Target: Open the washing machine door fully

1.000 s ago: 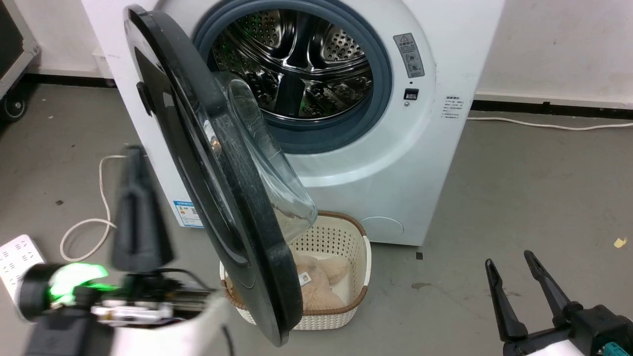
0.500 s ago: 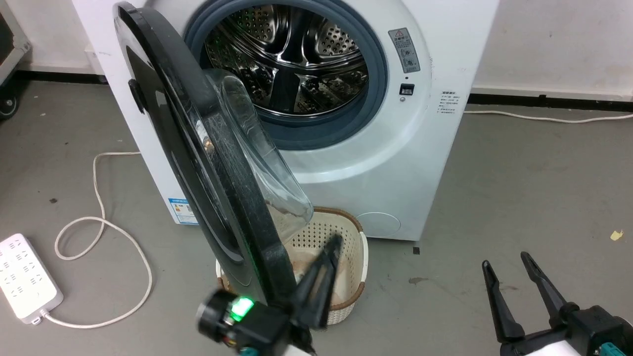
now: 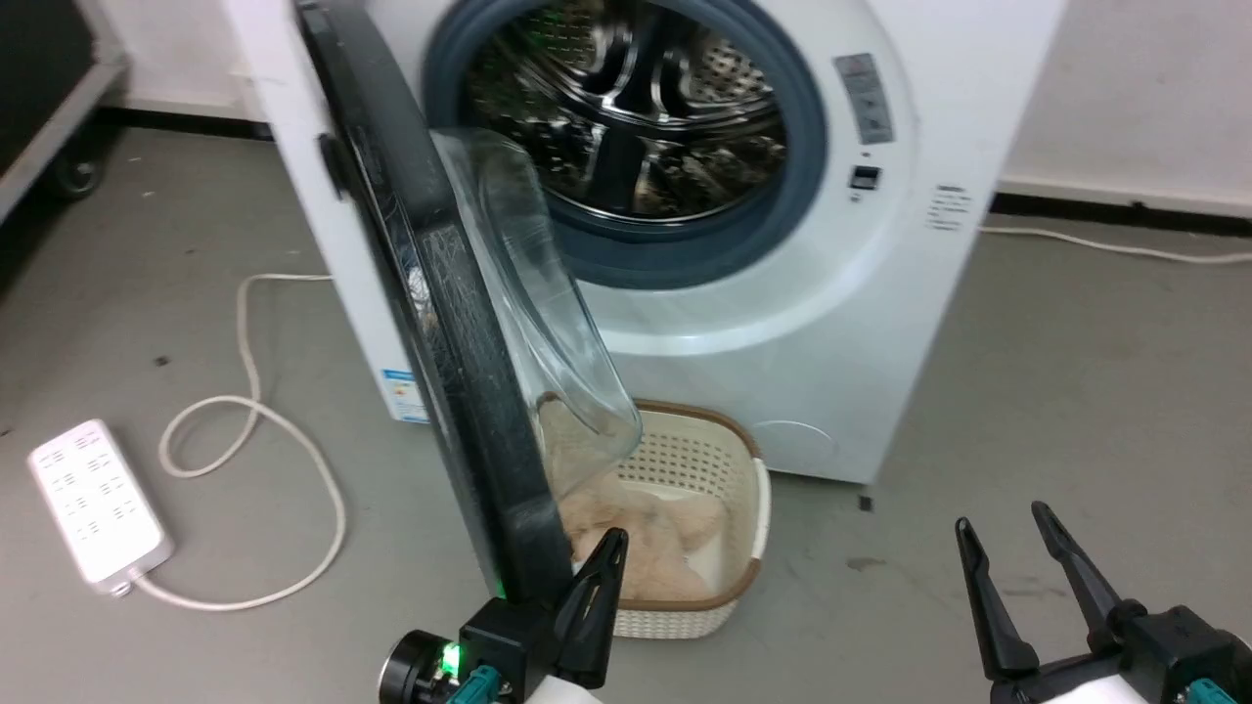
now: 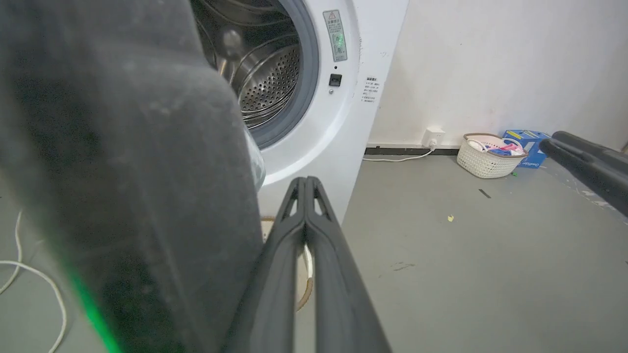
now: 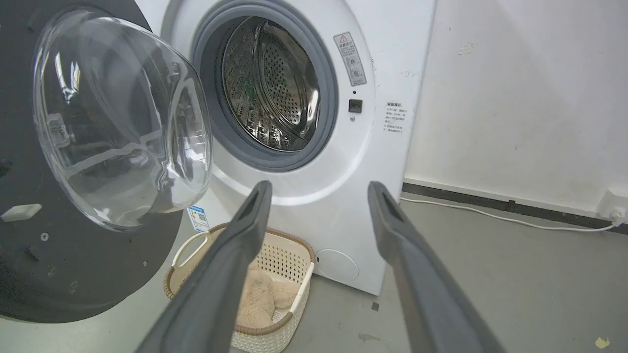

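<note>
One second ago left gripper [image 3: 608,548] was outside the washing machine door [image 3: 460,391]; now at its lower rim, inner side, fingers pinched together, empty. Door stands about half open off the washing machine [image 3: 782,323]. Looks set to push it wider; right gripper [image 3: 1003,520] splayed, idle.

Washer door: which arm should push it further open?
Left, probably. The left gripper, shut, sits beside the lower rim of the door, on its glass-bowl side. The right gripper hangs open, well off to the side.
</note>
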